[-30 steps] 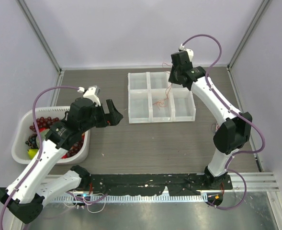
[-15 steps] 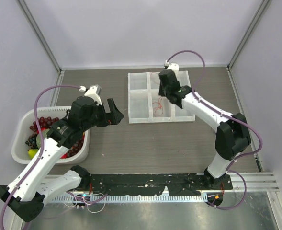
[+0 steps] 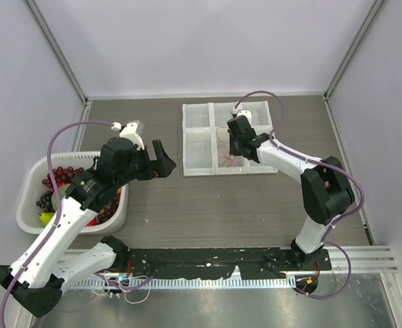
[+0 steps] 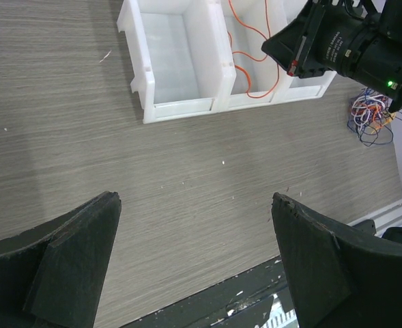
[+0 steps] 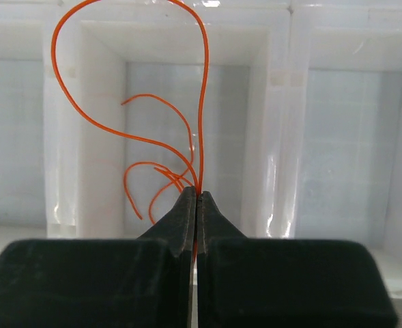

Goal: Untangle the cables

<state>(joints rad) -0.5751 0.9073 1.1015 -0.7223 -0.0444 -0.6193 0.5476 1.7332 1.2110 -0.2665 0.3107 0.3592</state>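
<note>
My right gripper [image 5: 197, 196] is shut on a thin red-orange cable [image 5: 204, 102], which loops up from the fingertips over the middle compartment of the white divided tray [image 5: 279, 137]. More orange strands curl inside that compartment. From above, the right gripper [image 3: 236, 141] hangs over the tray [image 3: 197, 171] and the cable [image 3: 226, 160] trails under it. My left gripper [image 3: 161, 161] stands wide open above bare table left of the tray, with nothing between its fingers [image 4: 84, 232]. A small tangle of mixed-colour cables [image 4: 368, 116] lies on the table beyond the tray, near the right arm.
A white basket [image 3: 33, 174] full of dark red round things stands at the left edge under the left arm. A black rail [image 3: 255, 257] runs along the near edge. Walls close in the back and both sides.
The right arm has swung from the tray's back right corner leftward and down over the middle compartment, carrying the orange cable. The left arm has hardly moved.
</note>
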